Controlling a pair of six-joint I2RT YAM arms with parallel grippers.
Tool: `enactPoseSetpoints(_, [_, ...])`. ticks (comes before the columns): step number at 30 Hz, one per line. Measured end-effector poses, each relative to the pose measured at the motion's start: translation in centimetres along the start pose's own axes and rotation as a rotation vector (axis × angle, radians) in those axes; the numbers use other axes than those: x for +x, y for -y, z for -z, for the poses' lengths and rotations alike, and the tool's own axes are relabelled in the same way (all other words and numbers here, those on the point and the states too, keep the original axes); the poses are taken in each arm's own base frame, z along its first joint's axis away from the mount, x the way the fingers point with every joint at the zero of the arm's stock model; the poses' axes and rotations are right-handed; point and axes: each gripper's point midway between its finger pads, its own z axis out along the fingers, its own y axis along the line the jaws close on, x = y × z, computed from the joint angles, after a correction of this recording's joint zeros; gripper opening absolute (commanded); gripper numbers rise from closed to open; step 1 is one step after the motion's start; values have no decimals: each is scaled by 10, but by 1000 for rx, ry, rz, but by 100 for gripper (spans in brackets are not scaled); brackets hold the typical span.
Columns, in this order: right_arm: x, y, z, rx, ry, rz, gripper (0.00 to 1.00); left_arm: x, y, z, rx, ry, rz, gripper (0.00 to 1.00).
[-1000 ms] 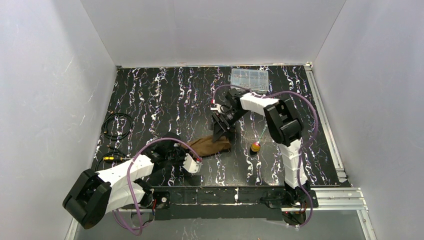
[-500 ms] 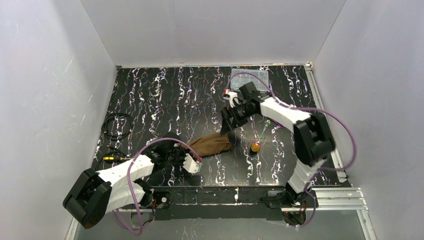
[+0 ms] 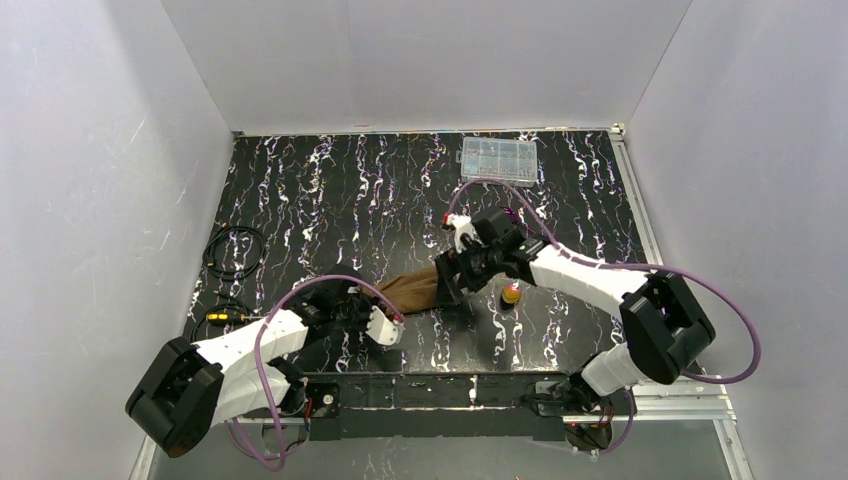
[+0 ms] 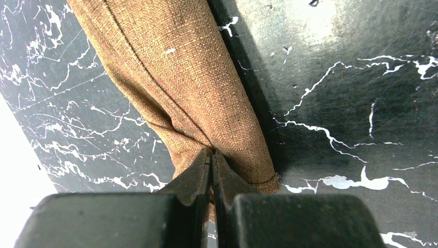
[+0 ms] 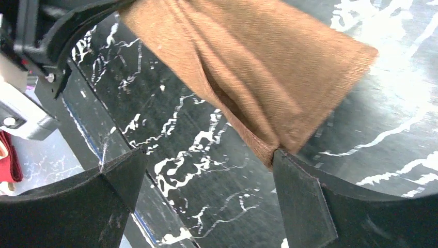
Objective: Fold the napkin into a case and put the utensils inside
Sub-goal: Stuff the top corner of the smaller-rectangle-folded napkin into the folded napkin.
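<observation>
The brown napkin [image 3: 418, 290] lies bunched in a narrow strip on the black marbled table. My left gripper [image 3: 384, 300] is shut on its near-left end; in the left wrist view the jaws [image 4: 212, 156] pinch a fold of the cloth [image 4: 181, 77]. My right gripper [image 3: 452, 280] is open over the napkin's right end. In the right wrist view [image 5: 209, 173] its right finger [image 5: 302, 196] touches a corner of the cloth [image 5: 258, 67]. A utensil with a gold-orange head [image 3: 511, 293] lies right of the napkin. The purple-headed utensil is partly visible just beyond my right gripper.
A clear plastic compartment box [image 3: 498, 158] sits at the far edge. Black cables [image 3: 235, 250] lie at the table's left side. White walls enclose the table on three sides. The right arm's purple cable loops over the table's right part.
My right gripper has come from the far side back toward me and down to the napkin's right end, with its elbow swinging right. The left gripper has kept its hold and not moved.
</observation>
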Motion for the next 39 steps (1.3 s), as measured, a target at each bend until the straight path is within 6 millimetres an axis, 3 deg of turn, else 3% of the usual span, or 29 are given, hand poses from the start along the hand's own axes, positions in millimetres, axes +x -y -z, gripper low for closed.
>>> enactPoseSetpoints(3, [4,-25,-10,-23,15,41,80,0,0,0,-2,-2,15,0])
enactPoseSetpoints(5, [2,-36,-16,-48,36,53,58,1,0,0,-3,-4,21,0])
enactPoseSetpoints(6, [1,-39,-18,-57,46,54,56,1,0,0,-3,-6,21,0])
enactPoseSetpoints(8, [-1,-39,-23,-63,60,43,67,1,0,1,-3,-7,21,0])
enactPoseSetpoints(9, [-2,-38,-26,-64,66,43,94,1,0,1,-3,-8,21,0])
enactPoseSetpoints(10, [-3,-37,-28,-64,70,43,98,1,0,1,-3,-8,22,0])
enactPoseSetpoints(14, [-9,-32,-28,-40,64,97,99,2,0,1,-3,-10,22,0])
enactPoseSetpoints(19, [-40,-20,-23,59,66,201,97,2,0,2,-2,-15,22,0])
enactPoseSetpoints(22, [-42,-9,-13,118,65,216,72,3,0,2,-3,-17,22,0])
enactPoseSetpoints(25, [-37,-4,0,149,65,225,34,3,1,2,-3,-17,24,0])
enactPoseSetpoints(26, [-35,-4,5,152,64,224,32,3,1,2,-3,-17,25,0])
enactPoseSetpoints(27, [-33,-6,8,152,65,225,35,3,1,2,-3,-17,26,0])
enactPoseSetpoints(29, [-30,-11,14,140,64,228,94,3,1,2,-3,-17,29,0])
enactPoseSetpoints(33, [-19,-28,16,98,50,258,99,3,1,2,-3,-18,36,0])
enactPoseSetpoints(37, [-6,-48,6,40,12,302,99,3,1,2,-4,-18,37,0])
enactPoseSetpoints(39, [-1,-48,-2,26,-11,308,99,3,1,2,-4,-18,37,0])
